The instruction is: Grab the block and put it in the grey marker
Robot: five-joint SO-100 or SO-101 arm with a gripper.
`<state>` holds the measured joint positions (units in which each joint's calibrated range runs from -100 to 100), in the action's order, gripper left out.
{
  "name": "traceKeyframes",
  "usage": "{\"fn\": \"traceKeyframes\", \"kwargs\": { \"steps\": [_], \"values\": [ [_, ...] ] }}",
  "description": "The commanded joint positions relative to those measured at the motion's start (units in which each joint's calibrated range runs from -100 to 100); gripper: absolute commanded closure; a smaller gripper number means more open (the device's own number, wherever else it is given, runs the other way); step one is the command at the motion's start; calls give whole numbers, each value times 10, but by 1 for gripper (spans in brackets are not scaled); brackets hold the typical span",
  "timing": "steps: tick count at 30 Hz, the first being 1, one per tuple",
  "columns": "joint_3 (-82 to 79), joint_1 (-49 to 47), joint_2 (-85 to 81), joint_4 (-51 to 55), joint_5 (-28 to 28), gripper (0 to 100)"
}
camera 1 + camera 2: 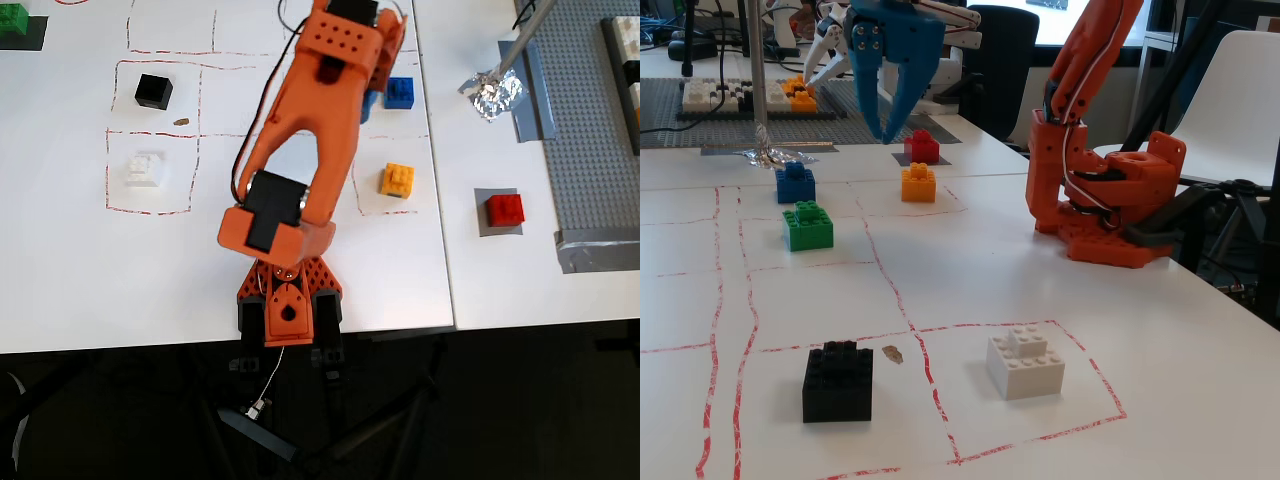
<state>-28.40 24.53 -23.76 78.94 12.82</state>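
Note:
The red block (505, 210) (922, 147) sits upright on the grey marker (482, 228) (943, 160), a flat grey square on the table to the right of the arm in the overhead view. In the fixed view my blue gripper (890, 128) hangs in the air just left of and above the block. Its fingers point down, open and empty, touching nothing. In the overhead view the gripper is mostly hidden under the orange arm (300, 130).
Blue (795, 183), green (808, 225), yellow (918, 183), black (838, 380) and white (1025, 362) bricks stand in red-lined squares. A foil-footed pole (492, 92) and a studded grey baseplate (590, 130) lie beyond the marker. The arm base (1110, 210) stands at the right.

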Motion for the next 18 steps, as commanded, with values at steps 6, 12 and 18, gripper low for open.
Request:
{"fn": "traceKeyframes", "kwargs": {
  "steps": [6,12,18],
  "values": [
    [-128,-149,-158,-177,-129,100],
    [-293,-200,-302,-291,-152,100],
    [-458,-240,-456,-328,-147,100]
  ]
}}
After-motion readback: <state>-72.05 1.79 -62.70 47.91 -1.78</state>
